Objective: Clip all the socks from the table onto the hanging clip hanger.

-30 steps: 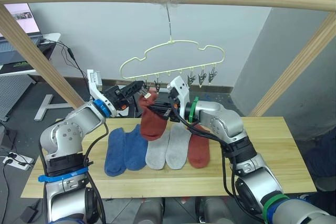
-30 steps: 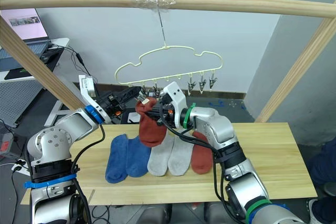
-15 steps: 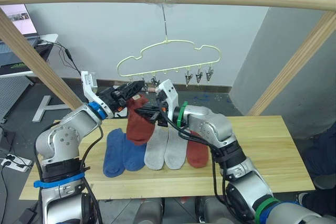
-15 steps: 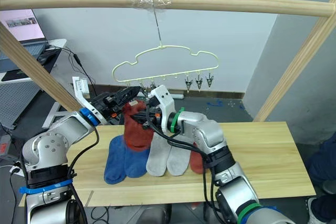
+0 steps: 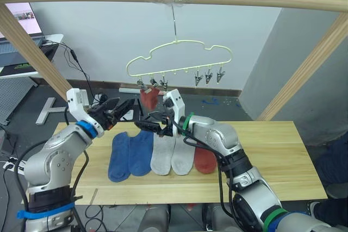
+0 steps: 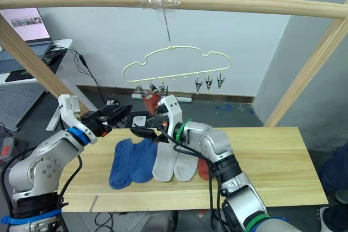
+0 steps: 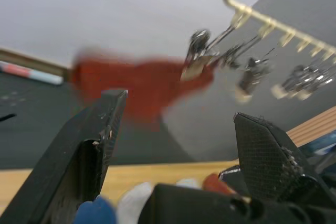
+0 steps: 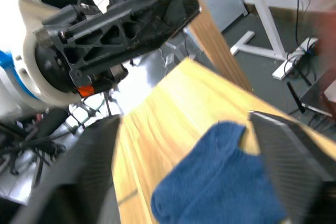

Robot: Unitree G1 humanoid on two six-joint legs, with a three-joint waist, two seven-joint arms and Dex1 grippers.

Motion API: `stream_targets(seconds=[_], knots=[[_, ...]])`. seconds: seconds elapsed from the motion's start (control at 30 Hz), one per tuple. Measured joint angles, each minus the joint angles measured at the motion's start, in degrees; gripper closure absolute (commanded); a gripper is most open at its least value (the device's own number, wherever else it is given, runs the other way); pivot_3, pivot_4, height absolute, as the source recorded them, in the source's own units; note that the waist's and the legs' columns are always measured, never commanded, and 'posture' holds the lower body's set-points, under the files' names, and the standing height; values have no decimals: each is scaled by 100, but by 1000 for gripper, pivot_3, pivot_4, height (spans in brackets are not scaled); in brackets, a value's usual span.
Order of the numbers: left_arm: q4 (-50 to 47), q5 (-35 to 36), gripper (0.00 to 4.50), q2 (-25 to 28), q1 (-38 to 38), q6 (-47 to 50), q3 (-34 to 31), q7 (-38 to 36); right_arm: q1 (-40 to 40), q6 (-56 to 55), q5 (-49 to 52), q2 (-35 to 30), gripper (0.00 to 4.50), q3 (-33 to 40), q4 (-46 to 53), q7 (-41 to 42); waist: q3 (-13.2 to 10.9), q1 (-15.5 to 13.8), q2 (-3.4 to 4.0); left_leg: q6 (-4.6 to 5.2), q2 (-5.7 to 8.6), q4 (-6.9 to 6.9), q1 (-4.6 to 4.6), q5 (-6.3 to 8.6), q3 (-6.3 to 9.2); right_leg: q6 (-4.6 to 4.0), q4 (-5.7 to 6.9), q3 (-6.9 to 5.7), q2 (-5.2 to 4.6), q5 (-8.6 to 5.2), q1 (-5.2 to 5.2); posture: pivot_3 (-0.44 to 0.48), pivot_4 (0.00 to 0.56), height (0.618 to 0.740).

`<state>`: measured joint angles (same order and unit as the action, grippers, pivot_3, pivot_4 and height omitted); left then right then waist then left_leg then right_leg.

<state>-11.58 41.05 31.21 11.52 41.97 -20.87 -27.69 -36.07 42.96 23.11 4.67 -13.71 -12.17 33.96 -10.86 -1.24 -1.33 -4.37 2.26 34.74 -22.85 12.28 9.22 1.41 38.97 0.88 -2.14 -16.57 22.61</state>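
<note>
At centre frame, 1 rust red knit sock [image 5: 148, 99] hangs clipped on the pale yellow wire clip hanger [image 5: 179, 58]; left gripper [image 5: 120, 110] and right gripper [image 5: 149, 125] both gape empty. Next, pinch a blue sock [image 5: 119, 155] by its cuff.

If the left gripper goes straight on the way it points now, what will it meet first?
Probably the rust red knit sock hanging from a metal clip of the pale yellow wire hanger; it lies between the left gripper's open fingers, though depth is unclear.

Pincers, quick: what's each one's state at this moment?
Left pincer: open, empty, facing the red sock on the clip hanger.
Right pincer: open, empty.
</note>
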Motion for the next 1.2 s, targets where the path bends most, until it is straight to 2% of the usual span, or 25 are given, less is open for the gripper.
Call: stream_targets(seconds=[0.1,0.33,0.43,0.57,0.8,1.2], knots=[[-155,-182,786,59,-98,-101,135,-66,187,-112,-199,-524,46,-14,293,24,0,-40,0,14,3,2,-4,4,7,1,-1,-3,-1,0,-3,151,159,740],[-271,-1035,786,-47,-79,-918,996,-176,813,-622,-493,-1704,46,44,1455,272,-1,-9,1,19,0,1,-1,1,1,2,-3,-2,0,0,-5,117,171,740],[-258,-1396,1427,-226,18,-1402,1329,-200,1065,-614,-448,-2045,0,284,2019,286,-2,4,2,19,-2,1,-2,2,-2,2,-3,1,-1,0,-5,105,176,740],[-145,-1685,2562,-370,196,-1758,1595,-241,1226,-538,-395,-2223,0,426,2452,220,-2,28,2,20,-1,3,-1,2,-2,4,-3,-1,-1,-1,-6,85,181,740],[796,-2489,2562,-775,939,-2526,1773,155,1246,-327,-335,-2180,0,670,2811,-65,-3,37,3,21,4,11,0,1,-4,24,-3,-2,1,-10,-13,65,183,740],[2217,-3300,2562,-1169,1504,-3767,1902,354,1225,-23,-139,-2220,0,948,3240,-342,-3,133,2,21,9,11,-1,1,-1,7,-2,-9,3,2,-15,46,170,740]])
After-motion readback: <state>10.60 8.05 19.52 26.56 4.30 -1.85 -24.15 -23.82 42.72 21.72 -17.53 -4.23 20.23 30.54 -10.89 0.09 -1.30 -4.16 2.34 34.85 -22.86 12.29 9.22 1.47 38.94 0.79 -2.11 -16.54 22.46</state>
